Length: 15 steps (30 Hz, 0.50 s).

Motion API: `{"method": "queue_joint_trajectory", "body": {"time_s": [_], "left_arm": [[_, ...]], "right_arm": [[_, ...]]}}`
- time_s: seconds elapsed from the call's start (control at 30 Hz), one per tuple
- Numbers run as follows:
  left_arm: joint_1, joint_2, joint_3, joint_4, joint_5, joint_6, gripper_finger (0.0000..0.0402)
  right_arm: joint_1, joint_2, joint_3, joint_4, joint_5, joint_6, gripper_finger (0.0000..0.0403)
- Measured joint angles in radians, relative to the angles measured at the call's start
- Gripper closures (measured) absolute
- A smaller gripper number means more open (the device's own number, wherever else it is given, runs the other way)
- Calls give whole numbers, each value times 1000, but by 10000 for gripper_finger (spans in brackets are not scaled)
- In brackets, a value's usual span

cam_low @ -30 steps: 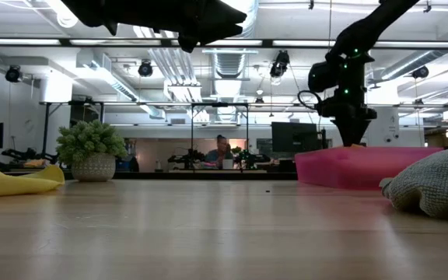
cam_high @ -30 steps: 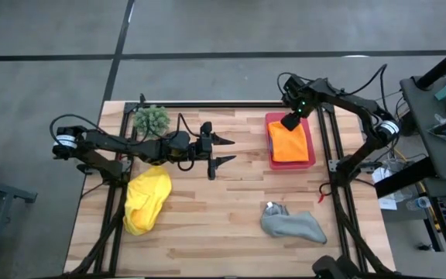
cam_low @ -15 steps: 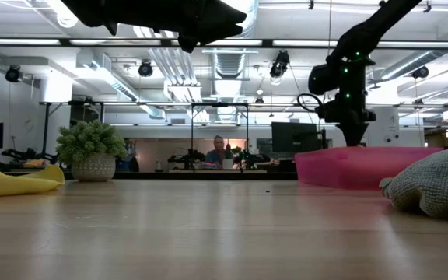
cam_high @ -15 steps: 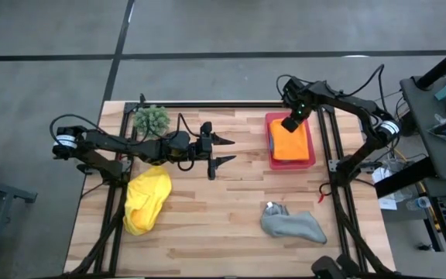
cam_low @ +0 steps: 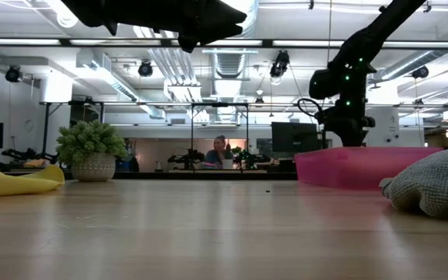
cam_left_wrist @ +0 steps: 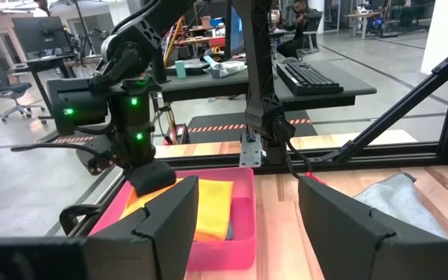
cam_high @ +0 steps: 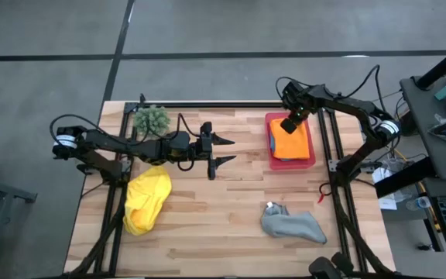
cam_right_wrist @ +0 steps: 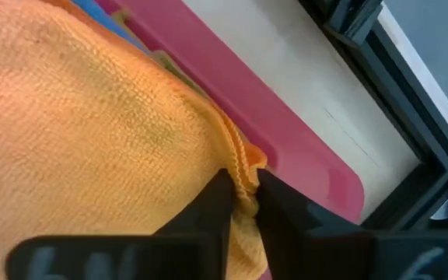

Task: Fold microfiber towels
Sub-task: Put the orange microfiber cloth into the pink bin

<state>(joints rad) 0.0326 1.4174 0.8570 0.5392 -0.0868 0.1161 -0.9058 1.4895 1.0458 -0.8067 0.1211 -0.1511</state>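
Across the bench point(cam_high: 231, 201), right gripper point(cam_high: 289, 122) is pinching the orange towel point(cam_high: 291, 144) edge (tidying the tray point(cam_high: 311, 147) stack); left gripper point(cam_high: 224, 150) is hanging spread. Next: let go.

Both arms: matte black jointed links, loose black cables looping along them. Left gripper point(cam_high: 224, 150): two dark, pointed, wedge-shaped fingers point(cam_left_wrist: 155, 223). Right gripper point(cam_high: 289, 124): blocky black head, green indicator lights behind the jaws, white band at the base joint.
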Motion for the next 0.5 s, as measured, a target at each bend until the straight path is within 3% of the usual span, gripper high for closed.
{"method": "queue_joint_trajectory", "body": {"time_s": [0.33, 0.5], "left_arm": [[0, 0, 0, 0, 0, -3, 195], [-1, 0, 0, 0, 0, -5, 197]], "right_arm": [[5, -5, 72, -53, 13, -6, 259], [22, -33, 105, -79, 13, 67, 244]]}}
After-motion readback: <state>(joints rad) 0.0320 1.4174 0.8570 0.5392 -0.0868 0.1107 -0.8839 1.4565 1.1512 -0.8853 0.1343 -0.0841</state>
